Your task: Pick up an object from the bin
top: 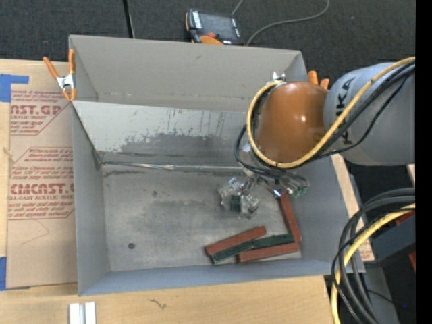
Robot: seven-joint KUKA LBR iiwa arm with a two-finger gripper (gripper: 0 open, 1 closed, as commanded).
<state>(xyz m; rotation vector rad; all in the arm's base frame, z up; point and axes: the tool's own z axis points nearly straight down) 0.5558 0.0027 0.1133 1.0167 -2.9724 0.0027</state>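
Observation:
My gripper (236,198) hangs below the orange cover, low over the bin floor right of the middle. Its metal fingers are a small tangle of shiny parts and I cannot make out how they stand. A small dark green piece shows between them. Just below and to the right lie several long flat bars: a reddish-brown bar (235,243) slanting along the front, a dark green bar (264,241) beside it, another reddish-brown bar (268,252) under that, and a reddish-brown bar (290,216) standing along the right wall.
The arm with its orange cover and yellow cables reaches in over the bin's right rim and hides the back right corner. The bars form a loose L in the front right corner.

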